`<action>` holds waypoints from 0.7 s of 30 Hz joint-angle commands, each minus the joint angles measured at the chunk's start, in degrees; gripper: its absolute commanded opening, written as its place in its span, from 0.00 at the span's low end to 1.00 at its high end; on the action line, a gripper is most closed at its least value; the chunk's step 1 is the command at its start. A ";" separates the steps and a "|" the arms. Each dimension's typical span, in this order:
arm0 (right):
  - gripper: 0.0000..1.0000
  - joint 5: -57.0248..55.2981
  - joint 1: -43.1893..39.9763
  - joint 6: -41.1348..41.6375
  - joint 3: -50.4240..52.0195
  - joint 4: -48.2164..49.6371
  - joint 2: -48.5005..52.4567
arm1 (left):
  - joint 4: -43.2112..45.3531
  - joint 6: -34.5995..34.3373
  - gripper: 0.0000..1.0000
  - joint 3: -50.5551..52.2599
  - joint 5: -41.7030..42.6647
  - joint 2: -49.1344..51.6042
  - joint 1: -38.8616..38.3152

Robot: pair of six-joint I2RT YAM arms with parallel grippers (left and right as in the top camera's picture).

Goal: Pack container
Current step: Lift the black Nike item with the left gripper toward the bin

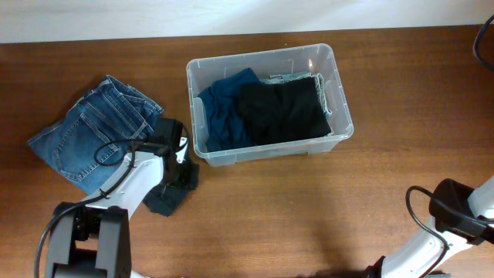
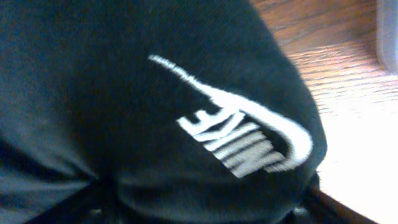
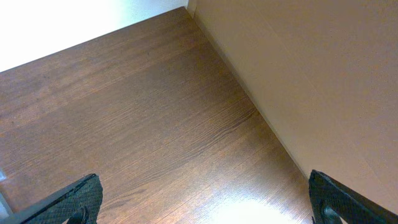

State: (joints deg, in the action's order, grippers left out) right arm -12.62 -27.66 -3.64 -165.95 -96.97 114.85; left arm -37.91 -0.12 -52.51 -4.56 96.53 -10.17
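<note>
The clear container [image 1: 333, 73] stands at the back middle of the table. It holds a blue garment [image 1: 224, 108] on the left and a black garment [image 1: 282, 112] on the right. My left gripper [image 1: 174, 158] is down on a dark garment [image 1: 168, 199] that lies on the table in front of the container's left corner. In the left wrist view this dark garment [image 2: 124, 112], with a white logo [image 2: 249, 134], fills the frame and bulges between my spread fingers, which are mostly hidden. My right gripper [image 3: 205, 208] is open and empty above bare wood.
Folded blue jeans [image 1: 93, 131] lie at the left, beside my left arm. The right arm [image 1: 455, 212] sits at the front right corner, near the table's edge [image 3: 261, 118]. A dark cable [image 1: 485, 38] shows at the far right.
</note>
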 commanded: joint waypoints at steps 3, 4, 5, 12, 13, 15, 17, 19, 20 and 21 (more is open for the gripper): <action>0.98 -0.48 -0.11 0.09 0.09 -0.33 0.04 | -0.24 -0.74 0.64 2.56 1.27 1.95 0.20; 0.98 -0.48 -0.11 0.09 0.09 -0.33 0.04 | -0.22 -0.72 0.61 2.56 1.27 1.95 0.20; 0.98 -0.48 -0.11 0.09 0.09 -0.33 0.04 | -0.20 -0.74 0.59 2.56 1.27 1.95 0.20; 0.98 -0.48 -0.11 0.09 0.09 -0.33 0.04 | -0.74 -0.74 0.28 2.56 1.31 1.95 0.20; 0.98 -0.48 -0.11 0.09 0.09 -0.33 0.04 | -1.03 -0.74 0.16 2.56 1.31 1.95 0.20; 0.98 -0.48 -0.11 0.09 0.09 -0.33 0.04 | -1.29 -0.74 0.11 2.56 1.29 1.92 0.20; 0.98 -0.48 -0.11 0.09 0.09 -0.33 0.04 | -1.53 -0.74 0.04 2.54 1.31 1.92 0.20; 0.98 -0.48 -0.11 0.09 0.09 -0.35 0.04 | -2.01 -0.74 0.01 2.40 1.31 1.84 0.20; 0.98 -0.48 -0.11 0.09 0.09 -0.33 0.04 | -2.64 -0.72 0.01 2.03 1.29 1.77 0.20; 0.98 -0.48 -0.11 0.09 0.09 -0.33 0.04 | -3.52 -0.72 0.01 1.49 1.27 1.57 0.20</action>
State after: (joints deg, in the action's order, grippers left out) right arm -12.62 -27.66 -3.62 -165.95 -96.97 114.85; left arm -38.70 -0.49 -52.45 -5.82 96.31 -10.11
